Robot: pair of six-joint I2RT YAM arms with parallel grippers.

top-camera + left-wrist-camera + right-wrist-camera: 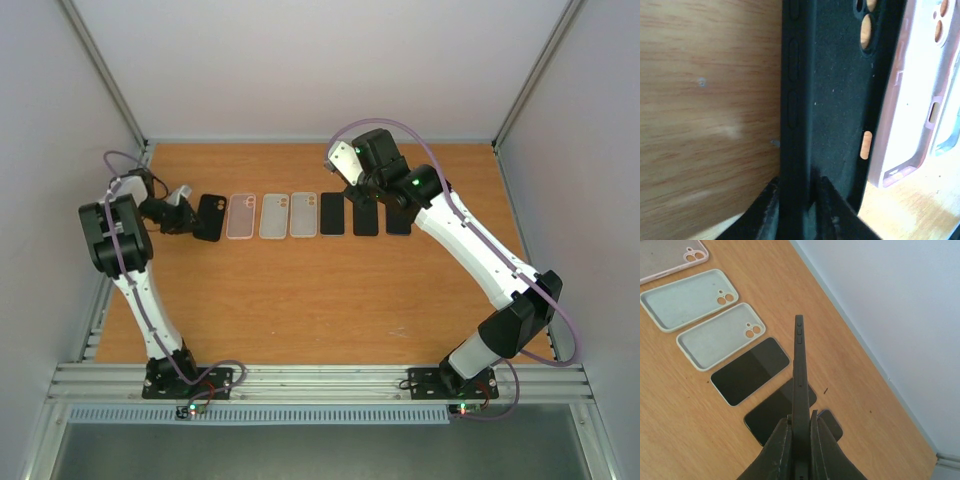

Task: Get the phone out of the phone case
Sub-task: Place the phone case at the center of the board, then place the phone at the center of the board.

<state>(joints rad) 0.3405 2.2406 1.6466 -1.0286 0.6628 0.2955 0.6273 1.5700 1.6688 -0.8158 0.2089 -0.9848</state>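
An empty black phone case [209, 217] sits at the left end of a row on the wooden table. Its inner face [835, 75] is up, and wood shows through its camera holes. My left gripper [186, 212] is opening around the case's left side wall, one finger on each side of it [797, 200]. Over the right end of the row, my right gripper [357, 188] is shut on a dark phone [800, 370]. It holds the phone edge-on above the table, with the side buttons facing the wrist camera [801, 422].
Three clear cases [241, 216] [273, 215] [303, 214] lie right of the black one, the nearest pinkish [920, 90]. Three black phones [332, 214] [366, 216] [398, 218] lie face up beyond them, under the right gripper [750, 371]. The back wall is close behind.
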